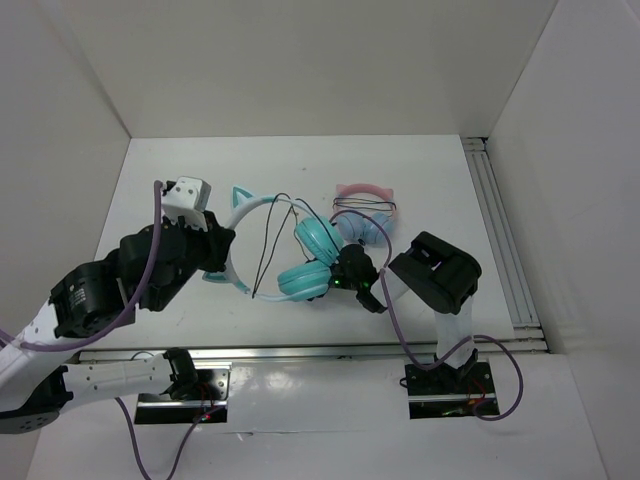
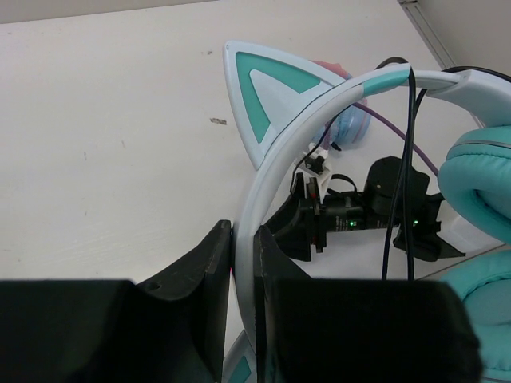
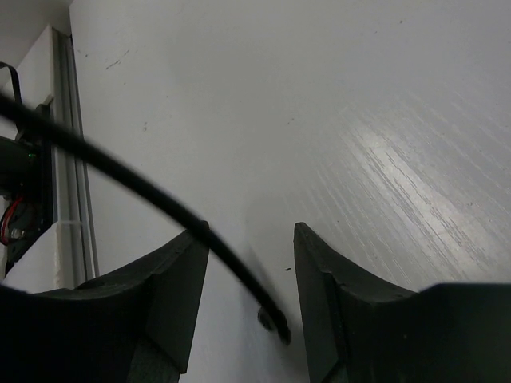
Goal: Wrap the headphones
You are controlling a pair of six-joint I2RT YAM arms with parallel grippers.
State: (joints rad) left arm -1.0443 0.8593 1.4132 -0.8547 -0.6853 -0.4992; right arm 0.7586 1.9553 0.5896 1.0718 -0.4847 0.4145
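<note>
Top camera overlooks the white table (image 1: 400, 170) from above its near edge. Wrist cameras sit close; left and top share teal cat-eared headphones (image 1: 318, 238)

Left claw (image 2: 243, 247), right claw (image 3: 249, 263): matte black; purple cables (image 1: 159, 215).

Teal-and-white headphones (image 1: 318, 238), black cable (image 1: 265, 245)

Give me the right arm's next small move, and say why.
Probably shut the right gripper on the black cable. Its jaws stand open with the cable's free end lying between them, and the left gripper already clamps the white headband, steadying the headphones. I judge that a grip on the cable comes before any winding.
</note>
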